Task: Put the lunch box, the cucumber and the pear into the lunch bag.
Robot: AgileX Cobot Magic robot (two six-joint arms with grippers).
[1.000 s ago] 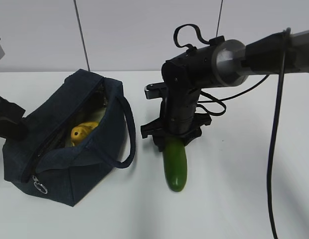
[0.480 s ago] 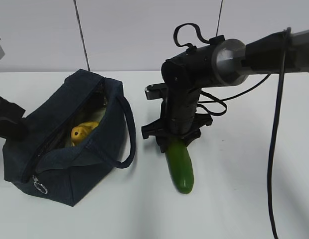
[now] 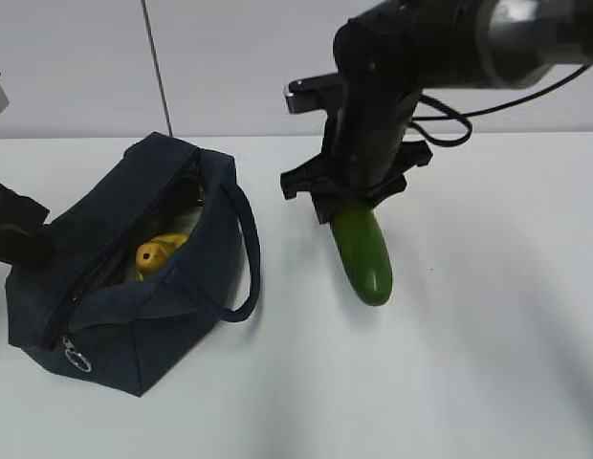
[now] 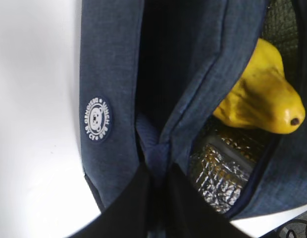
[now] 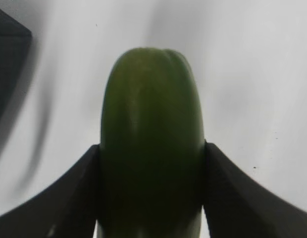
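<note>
Right tool point(image 5: 151, 193) clamps cucumber point(image 5: 151, 144).

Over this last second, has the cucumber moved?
Yes. The cucumber, clamped in the right gripper, has risen off the table and shifted right, farther from the lunch bag.

We see only part of the pear point(image 3: 159, 254) inside the lunch bag point(image 3: 105, 287); the cucumber's point(image 3: 363, 253) top end is hidden by the right gripper point(image 3: 349, 196).
</note>
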